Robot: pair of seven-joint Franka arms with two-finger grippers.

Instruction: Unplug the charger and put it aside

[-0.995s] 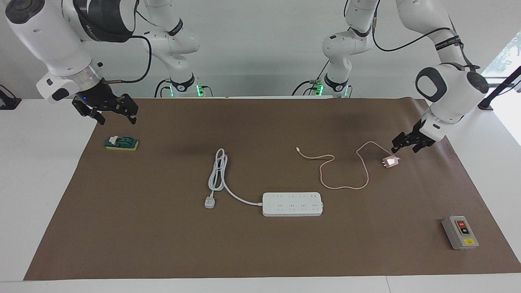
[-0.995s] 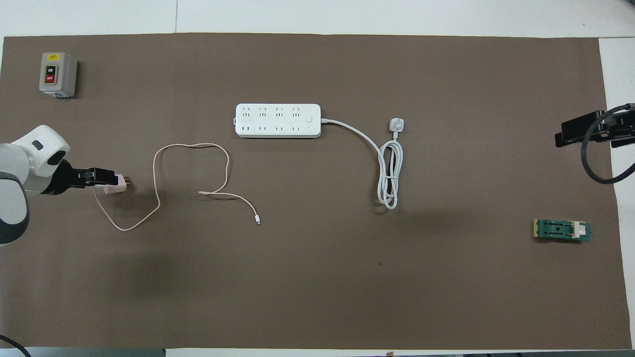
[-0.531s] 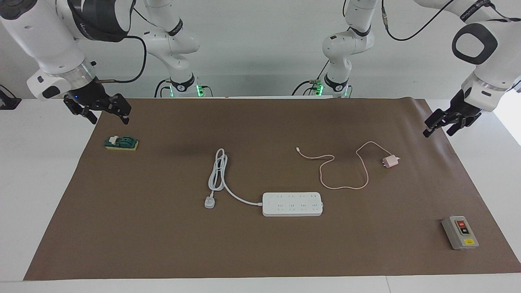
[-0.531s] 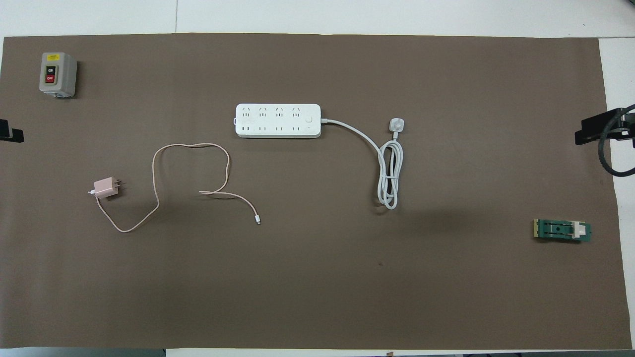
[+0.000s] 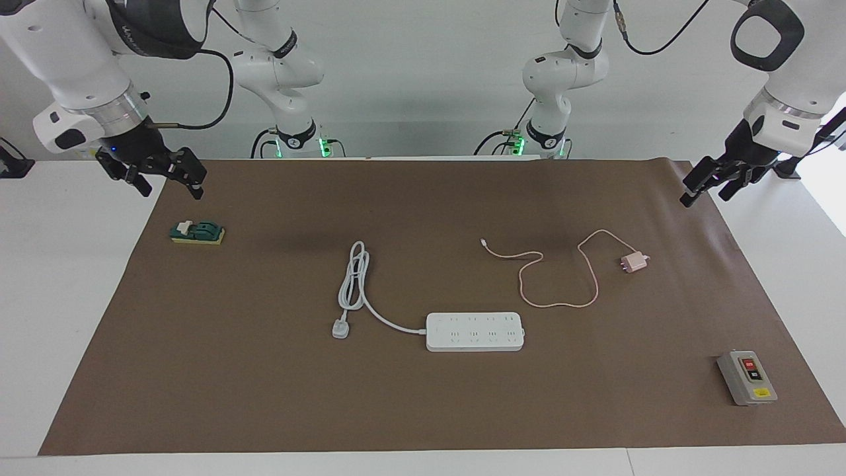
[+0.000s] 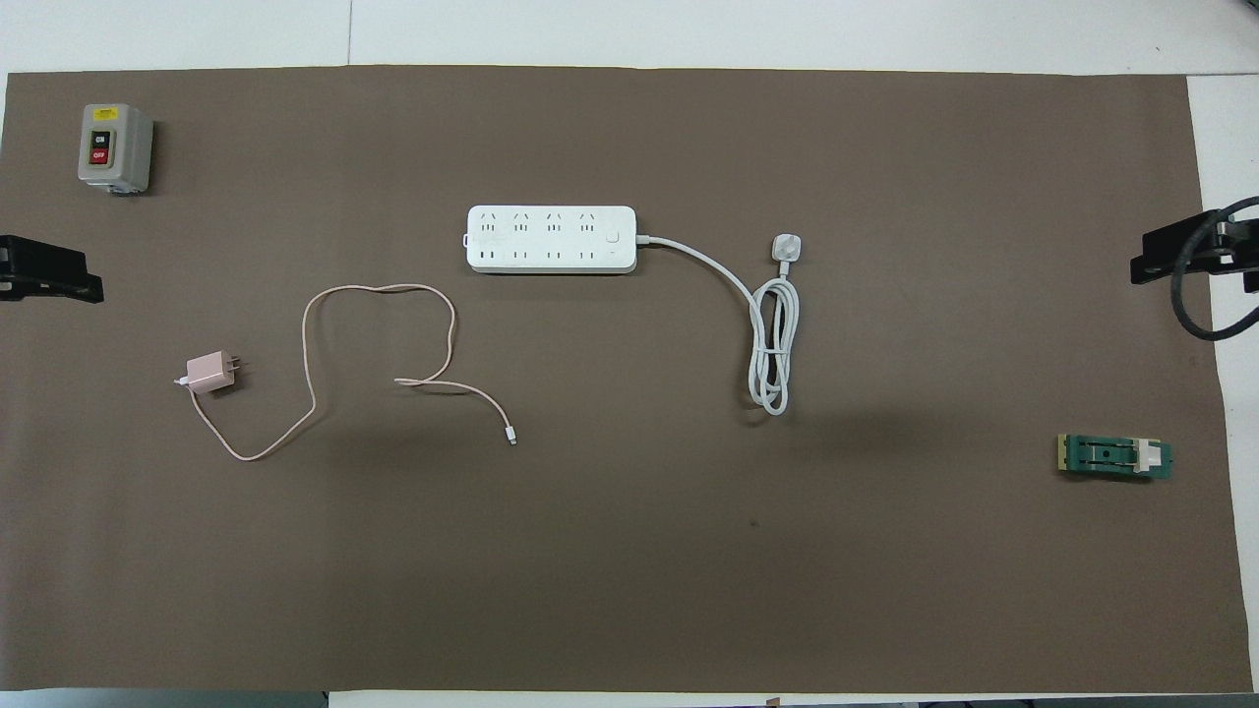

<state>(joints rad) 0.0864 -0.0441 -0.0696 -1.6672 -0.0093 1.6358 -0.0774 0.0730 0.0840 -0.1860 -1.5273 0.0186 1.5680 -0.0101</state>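
Colours on the table

Small pale-pink cube charger (image 5: 634, 263) with thin pink cable (image 6: 313, 393); long white plastic power strip (image 5: 475, 331) with white cord; flat brown paper mat (image 6: 629, 551); grey switch box (image 5: 747, 377) carried red and black buttons; green clip block (image 6: 1114, 456) was white-tipped.

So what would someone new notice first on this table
Probably the long white multi-socket power strip mid-table, with nothing plugged in. Beside it, toward the left arm's end, the small pale-pink cube charger lies loose with its thin pink cable curled across the brown mat. Both open grippers, left and right, hang raised over the mat's ends.
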